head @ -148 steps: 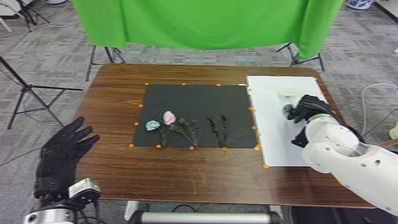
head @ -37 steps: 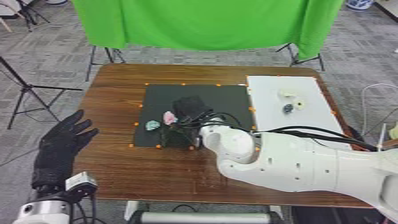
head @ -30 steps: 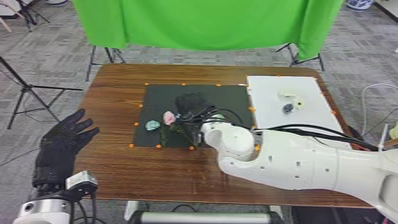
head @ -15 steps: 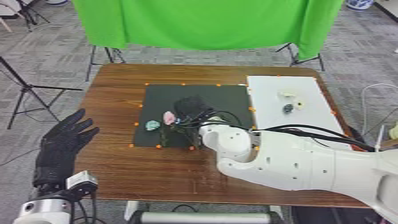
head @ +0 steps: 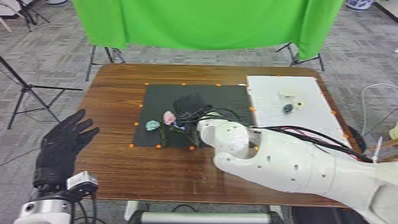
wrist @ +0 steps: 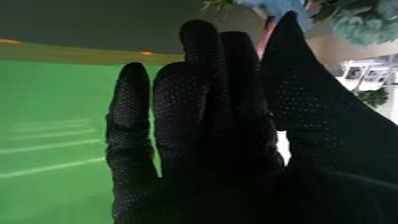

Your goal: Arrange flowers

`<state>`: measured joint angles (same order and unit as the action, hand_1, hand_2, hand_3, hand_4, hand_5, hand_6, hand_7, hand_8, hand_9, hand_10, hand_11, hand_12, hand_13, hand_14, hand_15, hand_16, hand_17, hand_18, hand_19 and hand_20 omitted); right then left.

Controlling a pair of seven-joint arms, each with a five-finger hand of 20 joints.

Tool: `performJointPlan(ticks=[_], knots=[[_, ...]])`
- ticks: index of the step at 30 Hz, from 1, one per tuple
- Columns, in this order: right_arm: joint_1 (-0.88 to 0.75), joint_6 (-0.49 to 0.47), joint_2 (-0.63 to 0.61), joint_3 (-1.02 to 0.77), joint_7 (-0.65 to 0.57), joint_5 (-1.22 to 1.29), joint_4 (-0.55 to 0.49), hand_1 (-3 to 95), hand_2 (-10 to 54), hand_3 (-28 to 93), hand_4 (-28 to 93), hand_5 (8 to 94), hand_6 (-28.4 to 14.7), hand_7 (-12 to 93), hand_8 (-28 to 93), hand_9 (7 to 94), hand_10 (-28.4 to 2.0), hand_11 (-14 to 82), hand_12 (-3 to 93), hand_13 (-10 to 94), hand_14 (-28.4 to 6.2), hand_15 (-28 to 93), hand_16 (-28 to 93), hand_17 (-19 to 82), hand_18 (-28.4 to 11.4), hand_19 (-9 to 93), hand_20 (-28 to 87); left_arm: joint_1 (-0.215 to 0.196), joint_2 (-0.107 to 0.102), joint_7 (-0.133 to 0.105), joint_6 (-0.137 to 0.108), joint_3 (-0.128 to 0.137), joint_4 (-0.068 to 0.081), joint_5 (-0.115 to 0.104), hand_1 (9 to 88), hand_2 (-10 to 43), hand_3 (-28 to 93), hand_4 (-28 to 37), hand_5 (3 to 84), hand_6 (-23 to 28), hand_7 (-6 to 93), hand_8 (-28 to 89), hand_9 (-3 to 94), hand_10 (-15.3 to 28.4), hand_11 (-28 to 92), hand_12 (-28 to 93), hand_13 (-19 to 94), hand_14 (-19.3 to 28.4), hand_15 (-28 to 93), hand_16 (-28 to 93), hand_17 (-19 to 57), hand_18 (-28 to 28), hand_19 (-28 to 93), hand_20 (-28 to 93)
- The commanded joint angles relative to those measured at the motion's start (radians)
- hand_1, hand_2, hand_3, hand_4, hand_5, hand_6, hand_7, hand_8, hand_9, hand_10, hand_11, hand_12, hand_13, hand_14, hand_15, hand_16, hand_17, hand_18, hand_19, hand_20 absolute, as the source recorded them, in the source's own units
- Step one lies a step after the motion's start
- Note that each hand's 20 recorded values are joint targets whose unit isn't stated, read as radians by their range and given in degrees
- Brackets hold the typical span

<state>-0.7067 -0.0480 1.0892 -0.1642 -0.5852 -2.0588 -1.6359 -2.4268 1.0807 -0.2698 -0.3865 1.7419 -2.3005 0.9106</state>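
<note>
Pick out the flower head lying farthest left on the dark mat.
The pale blue flower head; the pink one lies to its right, nearer the right hand.

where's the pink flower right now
In the head view, the pink flower lies on the left part of the dark mat, between the light blue flower and the right hand.
</note>
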Motion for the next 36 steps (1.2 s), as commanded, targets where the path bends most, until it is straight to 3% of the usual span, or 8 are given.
performJointPlan(ticks=[1, 10, 13, 19, 23, 30, 31, 36], knots=[[-0.046, -0.053, 0.019, -0.059, 0.009, -0.027, -0.026, 37.6, -9.5, 93, -28, 57.2, -1.3, 24, -16, 61.1, -12.2, 35.3, 16.5, 61, -8.3, 86, 15, 16, -19.3, 79, 31, -0.019, 0.009, 0.002, -0.002, -0.002, -0.004, 0.002, 25.7, 3.9, 83, -19.2, 37.0, 9.6, 14.9, -9, 32.8, 19.0, 26, 9, 25, 26.5, 52, -11, -9.7, 23.2, 58, -2], [-0.075, -0.085, -0.018, -0.168, 0.026, 0.001, -0.094, 35.5, -9.5, 93, -25, 53.2, -3.0, 23, -16, 56.1, -13.1, 35.9, 15.4, 58, -9.8, 87, 12, 14, -19.6, 78, 32, -0.049, 0.016, -0.005, -0.019, 0.003, -0.017, 0.0, 26.0, 3.5, 82, -18.7, 37.2, 9.8, 14.4, -9, 32.9, 19.0, 26, 9, 25, 26.4, 53, -11, -9.7, 23.3, 58, -2], [-0.146, -0.165, -0.023, -0.305, 0.08, -0.046, -0.124, 35.5, -9.5, 93, -25, 52.6, -3.2, 24, -16, 54.8, -13.3, 35.2, 14.9, 57, -9.9, 87, 11, 14, -19.7, 78, 32, -0.059, 0.015, -0.018, -0.039, 0.004, -0.026, -0.008, 26.1, 3.4, 83, -18.9, 37.2, 9.8, 14.4, -9, 33.1, 18.8, 27, 9, 25, 26.2, 53, -12, -9.7, 23.3, 58, -3], [-0.229, -0.217, -0.095, -0.47, 0.122, -0.051, -0.185, 35.3, -9.5, 93, -26, 51.1, -3.6, 24, -17, 52.7, -13.9, 31.8, 13.6, 56, -10.3, 87, 10, 14, -19.5, 77, 32, -0.078, 0.011, -0.03, -0.051, 0.002, -0.033, -0.012, 26.0, 3.4, 83, -19.4, 37.3, 9.7, 14.9, -10, 33.5, 18.7, 27, 9, 26, 25.9, 53, -12, -9.7, 23.3, 58, -3], [-0.225, -0.142, -0.206, -0.465, 0.1, -0.003, -0.194, 34.8, -9.5, 93, -26, 50.5, -3.6, 24, -17, 52.0, -14.3, 28.4, 13.1, 56, -10.4, 86, 9, 13, -19.4, 76, 32, -0.085, 0.005, -0.036, -0.053, -0.002, -0.033, -0.014, 26.0, 3.6, 83, -19.9, 37.3, 9.6, 15.3, -10, 33.8, 18.6, 27, 9, 26, 25.7, 52, -12, -9.6, 23.3, 58, -2], [-0.215, -0.095, -0.344, -0.473, 0.042, 0.074, -0.175, 34.1, -9.5, 93, -26, 50.6, -3.4, 24, -17, 52.0, -14.4, 26.0, 13.4, 56, -10.4, 86, 9, 13, -19.4, 76, 32, -0.084, -0.009, -0.064, -0.063, -0.012, -0.032, -0.024, 25.6, 4.1, 83, -20.4, 37.4, 9.4, 15.8, -11, 34.0, 18.5, 27, 9, 26, 25.7, 52, -11, -9.6, 23.3, 58, -2], [-0.216, -0.089, -0.366, -0.476, 0.029, 0.091, -0.172, 34.1, -9.5, 93, -27, 50.6, -3.5, 24, -17, 52.0, -14.4, 25.8, 13.5, 56, -10.4, 86, 8, 13, -19.5, 76, 32, -0.077, -0.008, -0.055, -0.058, -0.012, -0.031, -0.02, 25.5, 4.1, 84, -20.4, 37.4, 9.4, 15.9, -11, 34.0, 18.5, 27, 9, 26, 25.7, 52, -11, -9.6, 23.3, 58, -2], [-0.154, -0.047, -0.456, -0.405, -0.01, 0.124, -0.125, 33.6, -9.5, 93, -28, 50.1, -3.4, 24, -17, 52.0, -14.0, 25.4, 13.5, 56, -10.4, 86, 8, 14, -19.6, 76, 32, -0.073, -0.018, -0.072, -0.063, -0.023, -0.027, -0.026, 25.2, 4.2, 84, -20.8, 37.3, 9.2, 16.1, -11, 34.1, 18.4, 27, 9, 27, 25.6, 51, -11, -9.6, 23.3, 58, -2]])
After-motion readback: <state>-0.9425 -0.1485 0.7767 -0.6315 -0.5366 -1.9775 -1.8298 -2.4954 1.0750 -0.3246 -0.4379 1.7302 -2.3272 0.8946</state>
